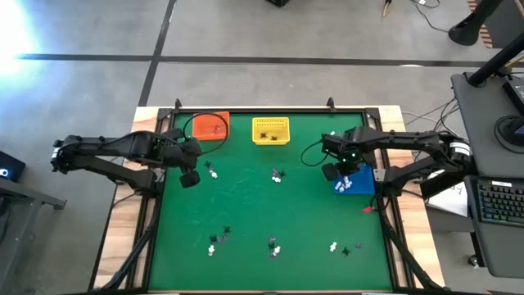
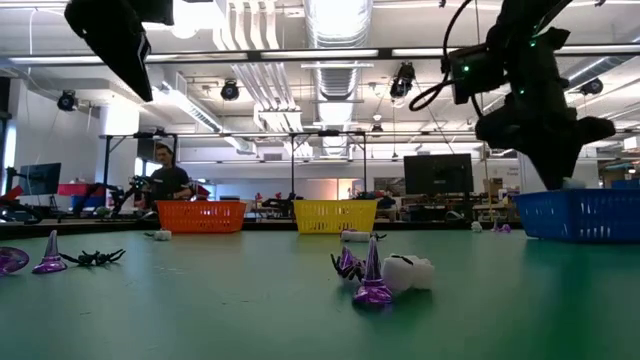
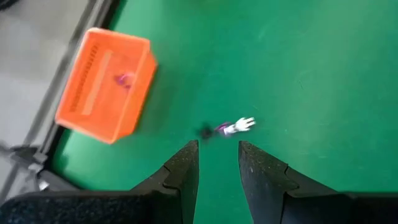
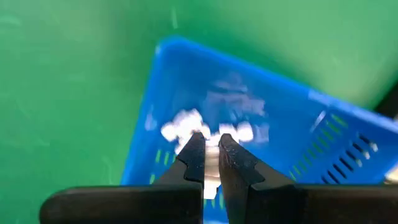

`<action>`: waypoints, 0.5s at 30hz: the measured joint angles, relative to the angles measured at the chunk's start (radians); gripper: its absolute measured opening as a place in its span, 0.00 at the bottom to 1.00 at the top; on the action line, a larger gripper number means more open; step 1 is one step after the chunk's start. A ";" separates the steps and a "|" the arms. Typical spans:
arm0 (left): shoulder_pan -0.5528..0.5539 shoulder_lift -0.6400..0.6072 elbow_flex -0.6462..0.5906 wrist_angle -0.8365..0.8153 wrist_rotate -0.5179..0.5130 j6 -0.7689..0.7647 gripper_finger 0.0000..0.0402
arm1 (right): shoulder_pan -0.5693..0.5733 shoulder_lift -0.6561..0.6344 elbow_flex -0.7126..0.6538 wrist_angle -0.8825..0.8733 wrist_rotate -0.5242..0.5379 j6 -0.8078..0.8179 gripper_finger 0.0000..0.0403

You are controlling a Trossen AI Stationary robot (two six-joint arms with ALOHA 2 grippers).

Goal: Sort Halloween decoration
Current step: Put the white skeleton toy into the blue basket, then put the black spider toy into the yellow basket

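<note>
The Halloween decoration lies scattered over the green table as tiny white, black and purple trinkets point(image 1: 278, 175), more of them near the front edge point(image 1: 274, 246). My left gripper point(image 3: 217, 162) hovers open above a small white, purple and black cluster point(image 3: 236, 126) beside the orange basket point(image 3: 106, 84). Above the blue basket point(image 4: 261, 124), which has white pieces point(image 4: 180, 130) in it, my right gripper point(image 4: 211, 152) points down, shut on a small white trinket. My right gripper pinches a small white trinket point(image 4: 211, 167) between its two fingers, which point down from above. The trinket is lifted clear, over the inside of the blue basket. The fingers hide which part of it they are on.
The orange basket point(image 1: 210, 127) and the yellow basket point(image 1: 270, 131) stand along the far edge, and the blue basket point(image 1: 356, 182) stands at the right. A purple trinket point(image 3: 124, 79) lies in the orange basket. A person sits in the room beyond the table point(image 2: 165, 180).
</note>
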 joint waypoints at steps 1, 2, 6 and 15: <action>-0.001 -0.006 0.000 0.014 0.008 0.012 0.24 | 0.000 0.006 0.000 0.018 0.006 0.000 0.04; -0.001 -0.013 0.000 0.030 0.018 0.023 0.24 | 0.000 0.010 0.000 0.033 0.007 -0.001 0.05; -0.001 -0.032 0.000 0.047 0.023 0.038 0.24 | 0.011 0.016 0.000 0.046 0.015 0.000 0.15; -0.001 -0.036 0.000 0.037 0.026 0.034 0.25 | 0.045 0.008 0.003 0.039 0.004 0.061 0.35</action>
